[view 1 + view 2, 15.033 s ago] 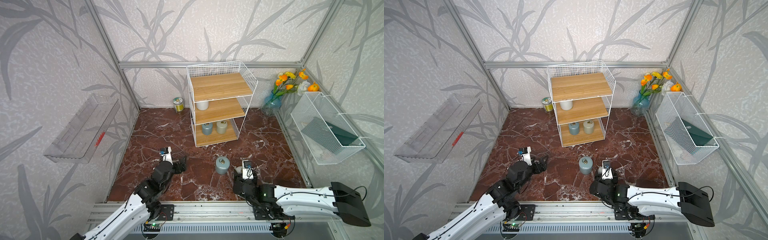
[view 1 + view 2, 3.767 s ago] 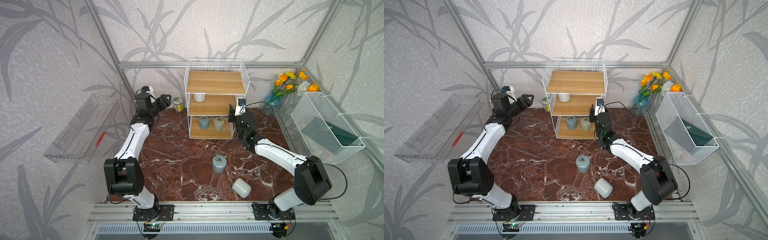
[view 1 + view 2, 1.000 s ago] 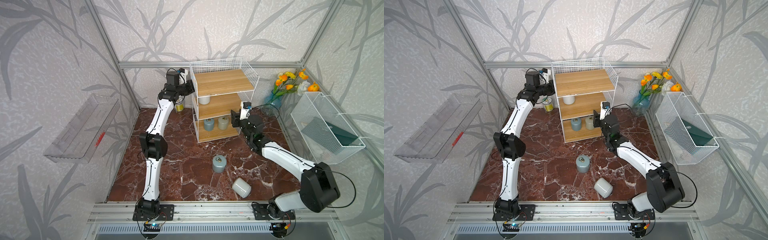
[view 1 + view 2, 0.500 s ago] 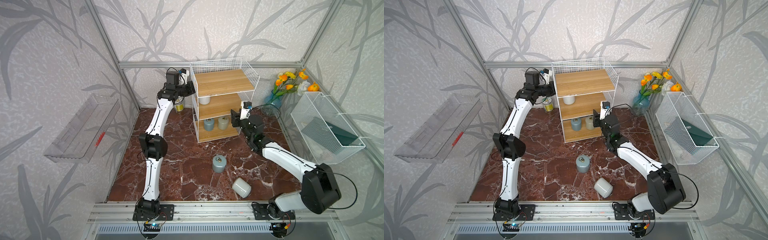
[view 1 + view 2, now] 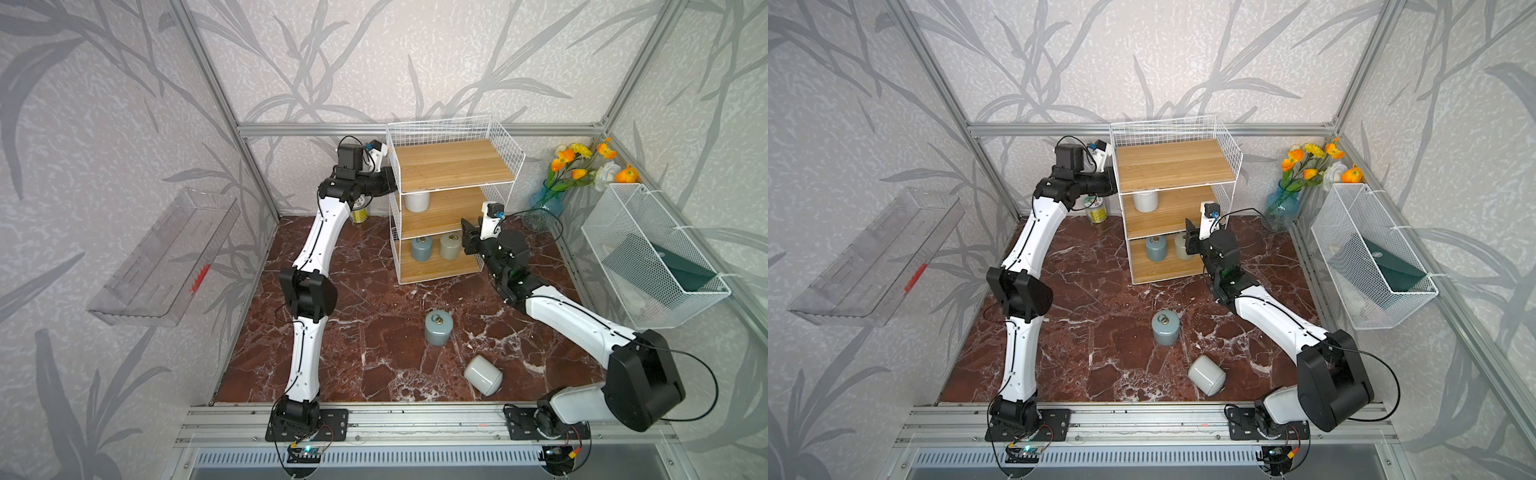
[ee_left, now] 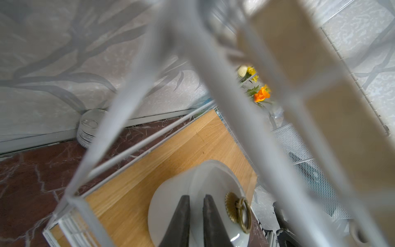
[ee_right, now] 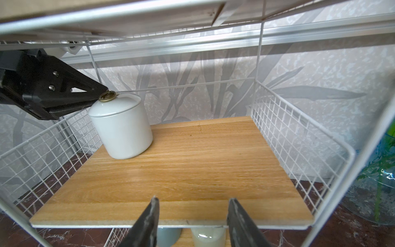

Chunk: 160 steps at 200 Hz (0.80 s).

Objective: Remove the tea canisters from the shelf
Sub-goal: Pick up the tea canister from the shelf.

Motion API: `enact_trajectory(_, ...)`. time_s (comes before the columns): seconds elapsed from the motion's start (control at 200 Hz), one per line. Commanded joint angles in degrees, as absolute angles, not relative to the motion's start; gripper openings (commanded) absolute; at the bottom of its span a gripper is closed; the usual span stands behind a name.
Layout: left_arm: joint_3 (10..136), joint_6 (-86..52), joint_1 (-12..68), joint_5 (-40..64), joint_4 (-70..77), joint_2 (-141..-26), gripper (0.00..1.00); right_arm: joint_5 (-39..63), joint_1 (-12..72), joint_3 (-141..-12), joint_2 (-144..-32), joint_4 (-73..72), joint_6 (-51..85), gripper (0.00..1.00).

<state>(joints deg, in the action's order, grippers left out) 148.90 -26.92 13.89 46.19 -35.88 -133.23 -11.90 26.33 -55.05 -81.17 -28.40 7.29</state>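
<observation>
Both wrist views show the left jaws nearly closed at the white canister's (image 7: pixel 121 128) ring; right jaws parted, empty.

Red-brown marble-patterned floor (image 5: pixel 374 345) veined in white, boxed in by grey leaf-print wallpaper (image 5: pixel 104 104) and an aluminium frame (image 5: pixel 316 129). Against the back wall, a small green-and-yellow labelled tin (image 5: pixel 1096 211) — ring-pull top visible in the left wrist view (image 6: pixel 90 124). In the far corner, a blue glass vase (image 5: pixel 545 203) of orange, yellow and white flowers (image 5: pixel 582 160). On one side wall, a clear plastic tray (image 5: pixel 166 257); opposite, a white mesh basket (image 5: pixel 623 216) holding a dark green box (image 5: pixel 665 270).
</observation>
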Motion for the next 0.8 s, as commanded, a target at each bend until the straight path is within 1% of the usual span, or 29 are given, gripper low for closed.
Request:
enact_trajectory(0.0,148.01,-21.44,20.45,52.39,-45.05,-133.25,0.15,-12.04,26.81,-54.52,-79.28,-29.01,7.31,0.52)
enact_trajectory(0.23,145.9,-17.37,21.51,49.88,-50.52,-132.25,0.15,-11.61,27.16,-55.26,-79.93,-28.85,7.55,0.52)
enact_trajectory(0.38,142.96,-16.43,21.53,47.6,-50.59,-130.18,0.15,-10.7,27.35,-55.76,-80.41,-29.09,7.32,0.52)
enact_trajectory(0.45,141.87,-16.57,21.56,46.72,-50.0,-129.03,0.14,-9.77,27.73,-55.65,-80.34,-30.05,6.83,0.54)
enact_trajectory(0.54,138.97,-17.2,21.53,45.61,-47.77,-126.8,0.14,-8.97,28.52,-55.42,-80.33,-31.36,5.11,0.62)
enact_trajectory(0.58,137.06,-17.76,21.53,45.23,-45.81,-125.42,0.16,-8.33,28.86,-55.46,-80.41,-31.9,4.31,0.66)
enact_trajectory(0.69,130.95,-20.84,21.53,45.6,-38.59,-121.43,0.18,-7.99,30.02,-55.5,-81.52,-33.71,2.35,0.84)
enact_trajectory(0.795,126.62,-23.7,21.53,46.58,-32.9,-118.76,0.2,-9.34,30.73,-56.58,-83.79,-35.0,1.32,0.92)
